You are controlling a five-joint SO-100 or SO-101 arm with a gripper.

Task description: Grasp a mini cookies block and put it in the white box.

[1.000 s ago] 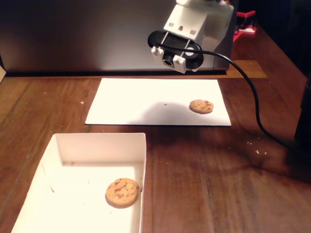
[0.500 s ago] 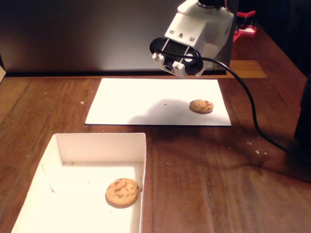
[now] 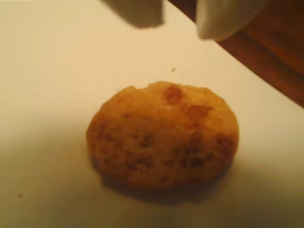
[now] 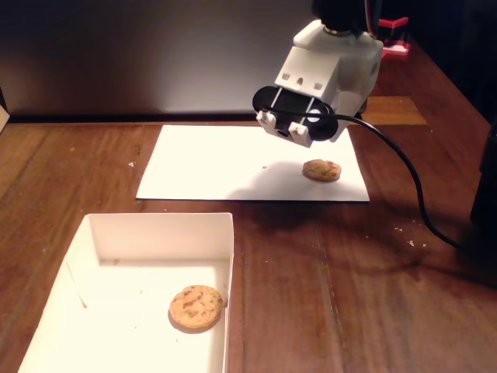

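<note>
Small round golden-brown chocolate-chip cookie lay on flat white paper sheet, directly below white two-finger jaws, roughly centred. Jaws parted, holding nothing. No long axis.

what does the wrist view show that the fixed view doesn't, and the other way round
Only the wrist view shows the cookie close up, with its dark chips, crumbs nearby, and two pale jaw tips at the top edge, apart and above it.

Only the fixed view shows the white box in the foreground with a second cookie lying in it, the arm's white head with its black cable, and the wide wooden table.

Both show the cookie on the white paper sheet, near its edge, with wood beyond.
</note>
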